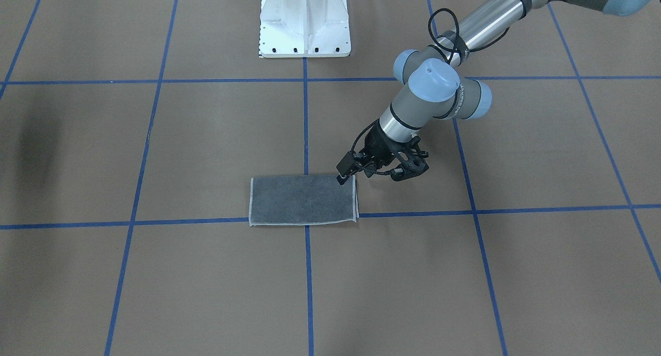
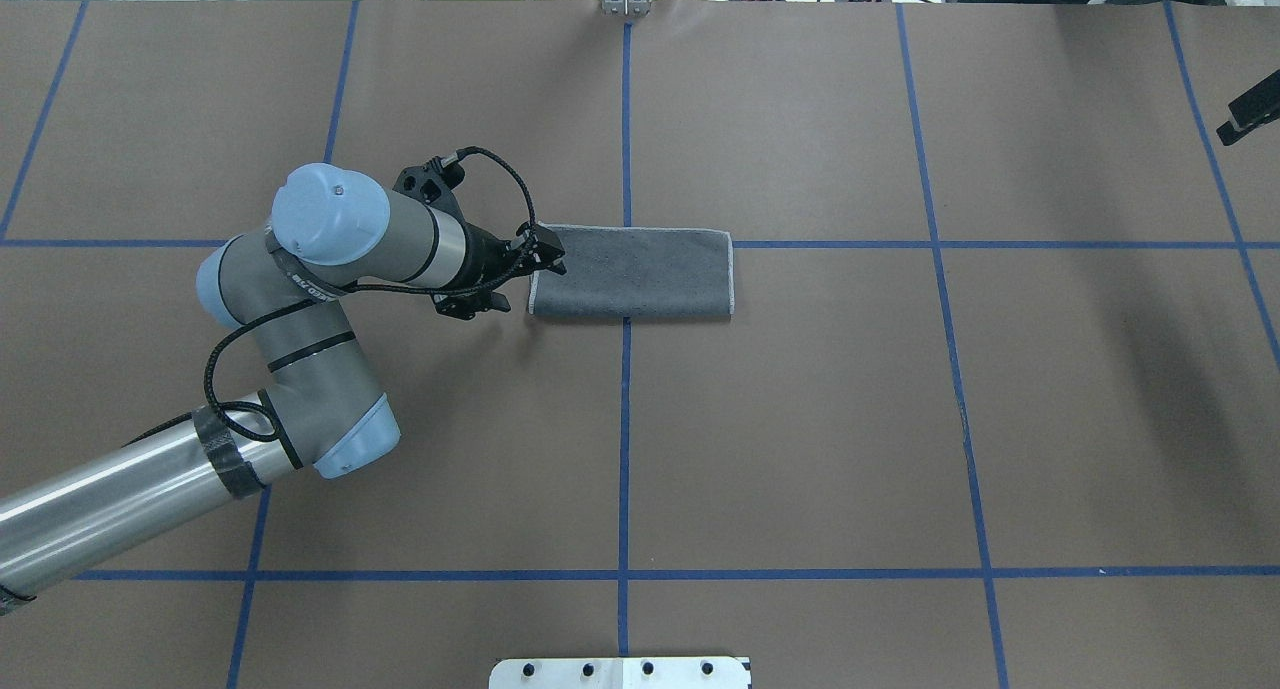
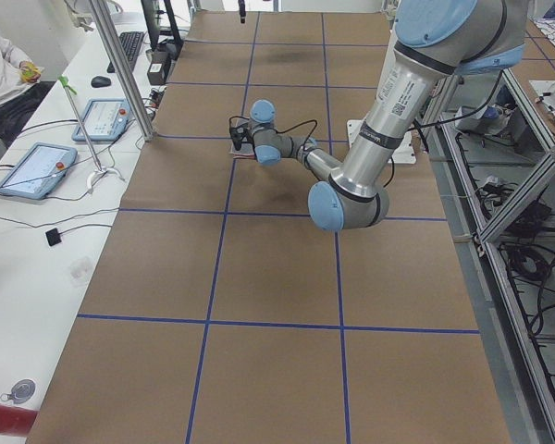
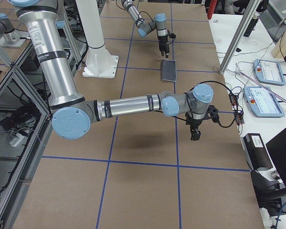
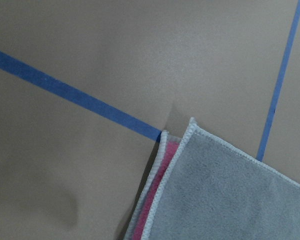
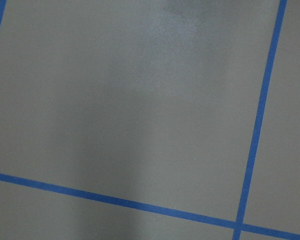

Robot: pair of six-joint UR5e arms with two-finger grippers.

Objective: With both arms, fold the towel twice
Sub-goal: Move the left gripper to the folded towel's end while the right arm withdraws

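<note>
Even, diffuse light from above fills every view, and the brown table (image 1: 206, 139) looks matt. Soft-edged shadows lie on it: a dark smear at the front view's left, another at the overhead view's right. The left arm (image 2: 315, 379) carries a bright streak on its silver tube. Both wrist views look slightly soft, perhaps from closeness

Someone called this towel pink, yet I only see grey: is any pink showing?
Yes, the left wrist view shows a pink strip peeking out between the grey, light-bordered layers of the towel at its corner.
</note>
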